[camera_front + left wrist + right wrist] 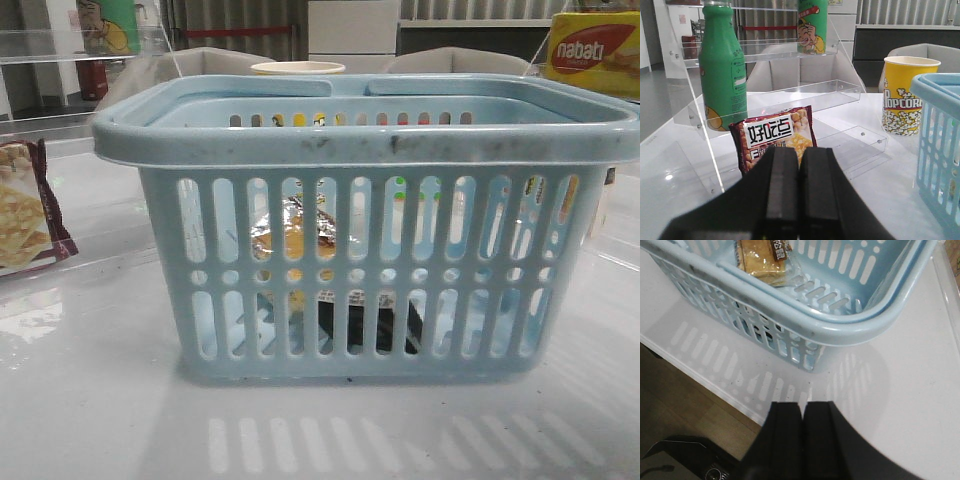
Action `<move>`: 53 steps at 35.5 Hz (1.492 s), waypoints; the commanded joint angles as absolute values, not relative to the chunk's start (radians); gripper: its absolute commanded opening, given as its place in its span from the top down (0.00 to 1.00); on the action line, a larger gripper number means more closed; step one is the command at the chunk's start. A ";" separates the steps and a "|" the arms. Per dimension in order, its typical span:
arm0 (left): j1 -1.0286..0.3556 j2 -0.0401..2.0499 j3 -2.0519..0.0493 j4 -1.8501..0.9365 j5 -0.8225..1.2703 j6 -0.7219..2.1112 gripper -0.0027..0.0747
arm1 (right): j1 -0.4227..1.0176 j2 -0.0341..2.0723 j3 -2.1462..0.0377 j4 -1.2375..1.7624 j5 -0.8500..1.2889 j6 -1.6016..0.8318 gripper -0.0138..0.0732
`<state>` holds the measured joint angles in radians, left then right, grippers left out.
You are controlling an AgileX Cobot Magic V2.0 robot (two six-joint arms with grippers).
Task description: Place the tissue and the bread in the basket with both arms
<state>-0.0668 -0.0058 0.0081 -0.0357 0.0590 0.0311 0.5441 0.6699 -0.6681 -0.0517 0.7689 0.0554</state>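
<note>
The left hand (799, 192) has its 2 fingers pressed together and holds nothing. Beyond it a cracker packet (776, 138) leans at a clear acrylic shelf (790, 95) with a green bottle (722, 70), and a popcorn cup (905, 95) stands near the basket (360, 140). The basket sits in the middle of the white surface (100, 420). Inside it the bread (292, 238) lies above the black tissue (370, 322), both behind the slotted wall. The right hand (802, 440) is also closed and empty, outside the basket's corner, apart from the bread. A yellow nabati box (595, 52) stands far right.
</note>
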 commanded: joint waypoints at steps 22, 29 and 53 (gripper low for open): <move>-0.073 -0.024 0.007 -0.045 -0.036 0.028 0.85 | 0.543 0.666 -0.696 -0.068 0.709 0.044 0.78; -0.073 -0.024 0.007 -0.045 -0.036 0.028 0.85 | 0.524 0.639 -0.686 -0.078 0.704 0.036 0.78; -0.073 -0.024 0.007 -0.045 -0.036 0.028 0.85 | 0.031 0.100 -0.036 0.039 -0.061 0.033 0.78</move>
<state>-0.0668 -0.0058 0.0081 -0.0375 0.0526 0.0311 0.0827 0.1502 -0.0871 0.0094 0.1342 0.0420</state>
